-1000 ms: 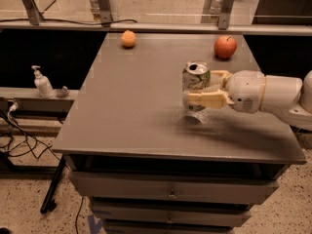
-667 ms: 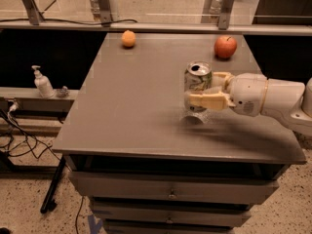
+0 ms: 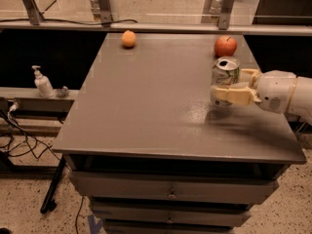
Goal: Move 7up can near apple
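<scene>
Clock set on the table top [image 3: 146, 106], 12 at the far edge.

- Gripper [image 3: 227, 85]: reaches in from the right edge at about 3 o'clock on a white arm [image 3: 280, 91]. It sits low over the table top.
- Pincer state: parted only as far as the can is wide, and clamped on the 7up can [image 3: 225, 76]. The near finger [image 3: 233, 95] is a pale tan bar lying across the lower front of the can. The far finger shows only in part behind the can's right shoulder. Both look pressed against the can wall, with nothing else between them.
- 7up can: upright, pull-tab top facing up, silver body. It stands at roughly 3 o'clock on the table top, a little in from the right edge. Whether its base rests on the surface or hangs just off it I cannot tell. There is a dull reflection beneath it.
- Apple [image 3: 225, 46]: red and round, at about 1 o'clock near the far right corner. It lies at 12 o'clock from the can, near it but apart, with a strip of bare table top between them.
- Orange fruit [image 3: 128, 38]: at about 11 o'clock by the far edge, well apart from the can and the apple.
- Off the table, at 9 o'clock: a pump bottle [image 3: 43, 83] on a low ledge.
- Under the table top, at 6 o'clock: drawer fronts [image 3: 170, 194].
</scene>
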Available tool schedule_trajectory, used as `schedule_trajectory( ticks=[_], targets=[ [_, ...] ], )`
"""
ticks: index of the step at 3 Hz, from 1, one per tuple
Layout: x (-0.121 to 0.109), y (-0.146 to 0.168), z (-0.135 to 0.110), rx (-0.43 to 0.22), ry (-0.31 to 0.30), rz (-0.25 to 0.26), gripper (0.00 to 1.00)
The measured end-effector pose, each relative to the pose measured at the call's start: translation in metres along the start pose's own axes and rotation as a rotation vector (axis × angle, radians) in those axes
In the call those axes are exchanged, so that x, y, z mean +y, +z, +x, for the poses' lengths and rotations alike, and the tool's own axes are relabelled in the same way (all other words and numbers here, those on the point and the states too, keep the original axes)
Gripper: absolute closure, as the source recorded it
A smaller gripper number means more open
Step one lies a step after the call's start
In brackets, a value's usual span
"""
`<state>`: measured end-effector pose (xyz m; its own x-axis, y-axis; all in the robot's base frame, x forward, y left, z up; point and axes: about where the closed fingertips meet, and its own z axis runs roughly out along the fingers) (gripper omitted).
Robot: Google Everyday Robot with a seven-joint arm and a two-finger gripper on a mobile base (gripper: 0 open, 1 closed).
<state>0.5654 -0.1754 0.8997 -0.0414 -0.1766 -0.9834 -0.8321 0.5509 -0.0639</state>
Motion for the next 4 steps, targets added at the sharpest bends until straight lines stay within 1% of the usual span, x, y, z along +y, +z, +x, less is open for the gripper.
schedule_trajectory(
  ticks=[1,2,3,4],
  targets=[
    [-0.043,-0.021,0.008,0.021,-0.001,0.051,1.00],
    [-0.090,-0.027,0.014,0.023,-0.010,0.098,1.00],
    [-0.142,-0.020,0.019,0.016,-0.012,0.149,1.00],
    [-0.181,-0.012,0.023,0.017,-0.022,0.219,1.00]
  ],
)
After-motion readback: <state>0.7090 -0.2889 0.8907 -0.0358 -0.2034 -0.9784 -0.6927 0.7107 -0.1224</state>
